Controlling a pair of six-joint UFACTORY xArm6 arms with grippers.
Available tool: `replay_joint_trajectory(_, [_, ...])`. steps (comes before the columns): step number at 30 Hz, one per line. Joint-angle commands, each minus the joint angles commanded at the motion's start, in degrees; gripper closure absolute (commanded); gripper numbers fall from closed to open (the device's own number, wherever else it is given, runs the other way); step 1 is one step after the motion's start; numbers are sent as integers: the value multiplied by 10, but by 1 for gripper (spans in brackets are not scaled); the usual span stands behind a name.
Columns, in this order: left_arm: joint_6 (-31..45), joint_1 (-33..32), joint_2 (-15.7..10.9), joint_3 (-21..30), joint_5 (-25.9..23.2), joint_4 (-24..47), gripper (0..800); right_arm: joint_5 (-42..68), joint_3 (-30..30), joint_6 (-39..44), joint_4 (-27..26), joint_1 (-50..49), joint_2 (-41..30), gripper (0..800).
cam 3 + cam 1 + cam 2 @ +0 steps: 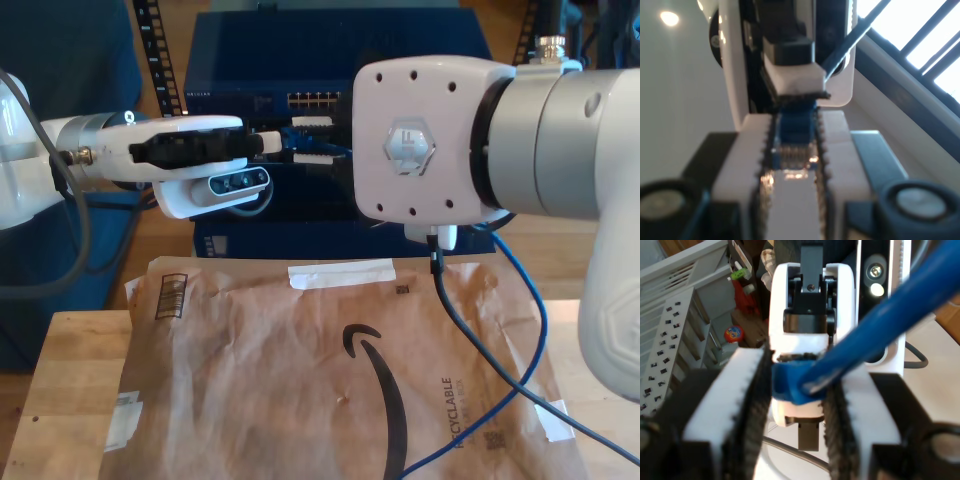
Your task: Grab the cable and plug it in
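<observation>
The thin bright-blue ethernet cable (541,320) hangs in mid-air between the two arms, in front of a dark-blue box with a row of ports (315,100); from there it drops down the exterior view's right and runs across a brown paper mailer (300,380) lying on a light wooden table (70,400).

Writing we can read: "RECYCLABLE" on the mailer, next to a black curved-arrow logo (375,380); a barcode label (172,292) sits near its top corner at the exterior view's left, too small to read; a white tape strip (340,272) lies along the top edge.

My first gripper (792,125), on the arm at the exterior view's left, has its white toothed fingers (752,150) pressed in on the cable's translucent blue plug (792,150), metal contacts showing; no gap either side.

My second gripper (797,380), on the big white arm at the exterior view's right, faces it tip to tip, pinching the cable (880,325) just behind the plug; the cable trails back past its camera.
</observation>
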Motion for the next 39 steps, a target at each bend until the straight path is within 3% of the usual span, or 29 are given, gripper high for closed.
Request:
replay_joint_trajectory(2, [1, 0, -1, 0, 1, 0, 766, 0, 0, 0, 0, 0, 0, 666])
replay_joint_trajectory(3, [1, 0, -2, 0, 2, 0, 702, 0, 0, 0, 1, 0, 0, 690])
replay_joint_trajectory(5, [9, -2, -2, 1, 11, -1, 407, 0, 0, 1, 1, 0, 0, 742])
replay_joint_trajectory(11, [20, -4, -3, 1, 10, -1, 203, 1, -2, 2, 11, 0, 3, 798])
replay_joint_trajectory(14, [18, -4, -4, -2, 8, -1, 171, 1, -4, 7, 14, 0, 3, 798])
replay_joint_trajectory(18, [18, -2, -8, -6, -1, 0, 7, 2, -8, 24, 13, -4, 10, 797])
replay_joint_trajectory(22, [18, 6, -24, -4, -57, 2, 5, 2, -8, 26, 13, -5, 16, 797])
replay_joint_trajectory(29, [21, 55, -24, -8, -91, 18, 3, 2, -19, 40, 13, -43, 55, 798])
replay_joint_trajectory(39, [26, 109, -37, -37, -184, 205, 3, 3, -19, 51, 13, -76, 82, 798])
